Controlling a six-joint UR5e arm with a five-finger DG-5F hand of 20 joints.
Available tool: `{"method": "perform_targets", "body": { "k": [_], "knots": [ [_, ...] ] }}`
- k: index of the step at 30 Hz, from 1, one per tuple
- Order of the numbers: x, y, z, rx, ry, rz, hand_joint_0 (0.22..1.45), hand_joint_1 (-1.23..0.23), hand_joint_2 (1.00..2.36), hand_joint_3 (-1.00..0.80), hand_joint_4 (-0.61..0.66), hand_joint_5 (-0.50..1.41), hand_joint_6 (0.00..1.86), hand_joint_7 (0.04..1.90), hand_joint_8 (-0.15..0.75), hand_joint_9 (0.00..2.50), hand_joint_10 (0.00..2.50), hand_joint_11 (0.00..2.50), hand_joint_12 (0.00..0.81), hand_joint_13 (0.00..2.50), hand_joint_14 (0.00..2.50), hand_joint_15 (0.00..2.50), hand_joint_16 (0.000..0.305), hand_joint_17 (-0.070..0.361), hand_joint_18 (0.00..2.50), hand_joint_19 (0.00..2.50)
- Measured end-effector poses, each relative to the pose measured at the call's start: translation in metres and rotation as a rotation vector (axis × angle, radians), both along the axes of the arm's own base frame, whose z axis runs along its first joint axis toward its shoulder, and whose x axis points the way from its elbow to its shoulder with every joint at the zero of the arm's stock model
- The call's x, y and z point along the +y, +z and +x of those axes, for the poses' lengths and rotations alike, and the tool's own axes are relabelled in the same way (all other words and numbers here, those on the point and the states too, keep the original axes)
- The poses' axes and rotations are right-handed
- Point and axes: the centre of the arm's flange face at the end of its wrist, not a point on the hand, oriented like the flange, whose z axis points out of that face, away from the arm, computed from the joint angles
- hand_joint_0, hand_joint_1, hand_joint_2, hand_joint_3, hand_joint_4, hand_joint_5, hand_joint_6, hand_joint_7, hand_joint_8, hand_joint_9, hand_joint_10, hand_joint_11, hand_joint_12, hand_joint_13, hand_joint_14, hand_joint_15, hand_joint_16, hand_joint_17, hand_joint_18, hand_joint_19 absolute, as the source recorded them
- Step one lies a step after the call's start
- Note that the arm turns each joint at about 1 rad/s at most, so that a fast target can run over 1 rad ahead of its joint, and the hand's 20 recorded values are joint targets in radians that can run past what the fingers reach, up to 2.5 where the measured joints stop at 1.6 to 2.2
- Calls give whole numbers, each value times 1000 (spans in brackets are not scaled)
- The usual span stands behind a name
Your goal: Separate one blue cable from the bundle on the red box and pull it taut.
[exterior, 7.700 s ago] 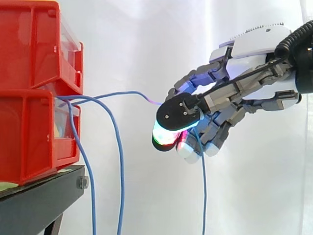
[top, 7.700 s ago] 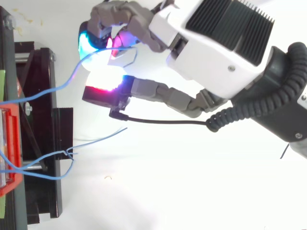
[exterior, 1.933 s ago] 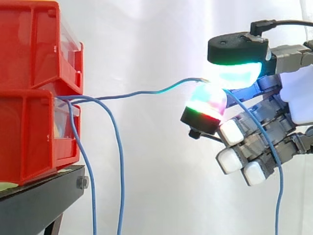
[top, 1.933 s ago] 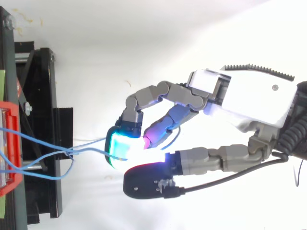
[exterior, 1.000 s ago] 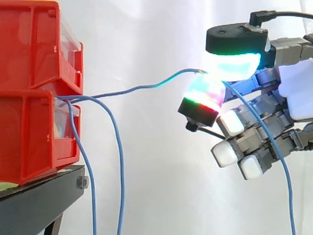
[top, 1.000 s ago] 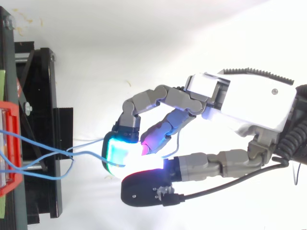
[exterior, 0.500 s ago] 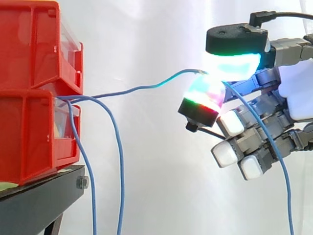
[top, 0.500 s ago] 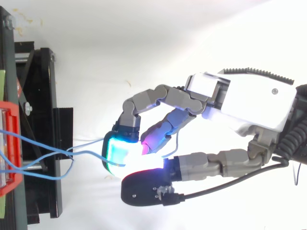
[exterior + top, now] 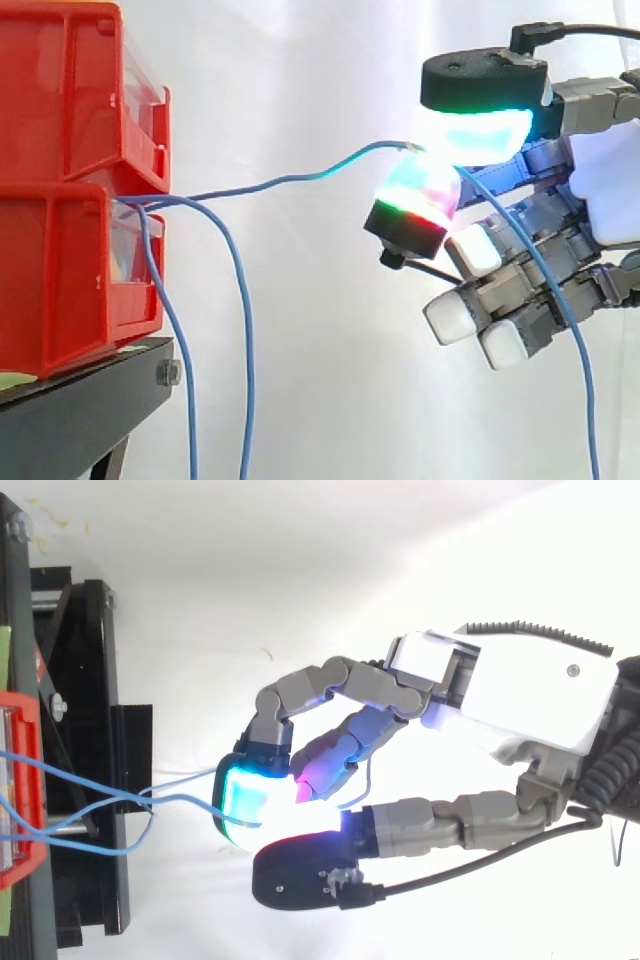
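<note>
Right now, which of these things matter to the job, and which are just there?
Job: hand, pinching one blue cable; other blue cables hanging from the red bins.
Just there: black stand; white curtain.

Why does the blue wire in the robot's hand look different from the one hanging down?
The held cable runs sideways from the red box to the hand; the hanging cable drops downward. The held cable is pinched between the pads; the hanging cable is untouched. Both are thin, blue.
</note>
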Motion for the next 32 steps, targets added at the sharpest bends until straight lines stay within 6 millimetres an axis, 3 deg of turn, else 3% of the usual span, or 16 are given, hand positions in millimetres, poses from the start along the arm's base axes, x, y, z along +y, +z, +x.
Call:
{"method": "perform_targets", "body": {
  "k": [32],
  "knots": [
    [0,0,0,0,0,0,609,-827,1017,27,83,-104,883,1154,391,1079,11,436,434,737,7,253,59,133,752,357]
  ]
}}
